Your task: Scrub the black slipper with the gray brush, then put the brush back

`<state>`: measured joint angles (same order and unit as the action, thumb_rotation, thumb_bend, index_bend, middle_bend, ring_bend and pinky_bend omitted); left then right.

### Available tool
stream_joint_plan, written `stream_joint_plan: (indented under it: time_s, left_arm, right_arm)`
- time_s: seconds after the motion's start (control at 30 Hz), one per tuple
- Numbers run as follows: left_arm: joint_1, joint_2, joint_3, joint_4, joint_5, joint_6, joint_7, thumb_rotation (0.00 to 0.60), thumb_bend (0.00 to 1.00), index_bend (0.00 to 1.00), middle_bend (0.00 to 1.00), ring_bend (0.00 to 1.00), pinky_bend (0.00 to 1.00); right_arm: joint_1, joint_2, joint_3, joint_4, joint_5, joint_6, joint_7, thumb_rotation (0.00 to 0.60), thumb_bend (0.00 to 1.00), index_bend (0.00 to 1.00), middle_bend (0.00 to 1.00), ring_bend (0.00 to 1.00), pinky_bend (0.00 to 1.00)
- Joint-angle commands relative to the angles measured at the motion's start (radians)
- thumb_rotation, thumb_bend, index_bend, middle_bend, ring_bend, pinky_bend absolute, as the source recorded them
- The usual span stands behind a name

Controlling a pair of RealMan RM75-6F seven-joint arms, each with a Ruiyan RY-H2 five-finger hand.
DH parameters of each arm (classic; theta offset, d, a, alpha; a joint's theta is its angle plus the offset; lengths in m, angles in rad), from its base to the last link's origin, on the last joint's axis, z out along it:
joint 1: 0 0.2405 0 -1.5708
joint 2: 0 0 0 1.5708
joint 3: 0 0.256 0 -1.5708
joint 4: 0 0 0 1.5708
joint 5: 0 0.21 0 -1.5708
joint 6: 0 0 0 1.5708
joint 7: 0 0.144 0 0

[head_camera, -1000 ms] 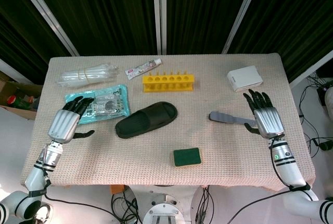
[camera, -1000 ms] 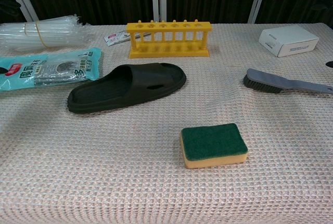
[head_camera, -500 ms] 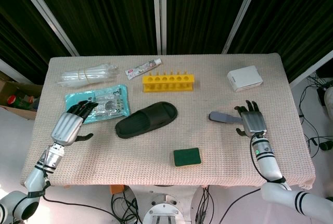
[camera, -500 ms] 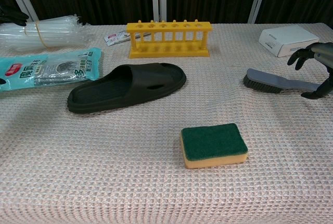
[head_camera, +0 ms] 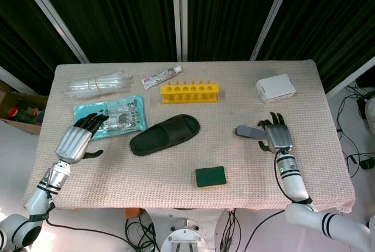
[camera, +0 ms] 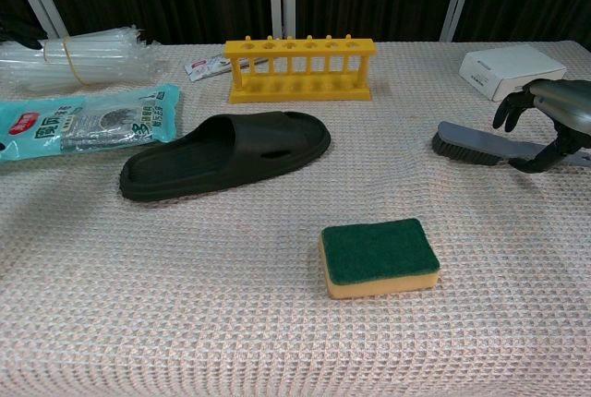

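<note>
The black slipper (head_camera: 164, 134) lies mid-table, sole down, also seen in the chest view (camera: 224, 152). The gray brush (head_camera: 249, 132) lies to its right, bristles down, handle pointing right (camera: 476, 145). My right hand (head_camera: 277, 136) hovers over the brush handle with fingers spread and thumb below the handle (camera: 545, 122); it holds nothing. My left hand (head_camera: 77, 139) is open at the table's left, beside the teal packet, away from the slipper.
A green-and-yellow sponge (camera: 379, 257) sits in front of the slipper. A yellow rack (head_camera: 190, 92), a toothpaste tube (head_camera: 162, 77), a white box (head_camera: 275, 88), a teal packet (head_camera: 117, 116) and a clear plastic bundle (head_camera: 96, 84) lie farther back.
My right hand has moved left and down from the table's right edge onto the brush handle. The left hand has shifted slightly; the brush and slipper have not moved.
</note>
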<state>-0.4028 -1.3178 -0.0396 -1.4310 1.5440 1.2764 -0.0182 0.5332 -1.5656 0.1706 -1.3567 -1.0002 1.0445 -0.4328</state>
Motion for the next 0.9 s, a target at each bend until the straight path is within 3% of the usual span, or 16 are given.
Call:
stream_joint_plan:
  time_s: [0.03,0.9]
  left_arm:
    - [0.001,0.002,0.000,-0.001,-0.003,0.000,0.001,0.600,0.03,0.13,0.16,0.11,0.25]
    - [-0.002,0.009,-0.004,-0.012,-0.018,-0.015,0.013,0.600,0.03,0.13,0.16,0.11,0.25]
  right_arm:
    - [0.006,-0.004,-0.001,0.005,0.006,-0.009,-0.009,0.600,0.32,0.35,0.34,0.00,0.00]
    - [0.017,-0.023,0.006,0.014,0.022,-0.007,-0.011,0.600,0.34,0.42,0.39,0.00,0.00]
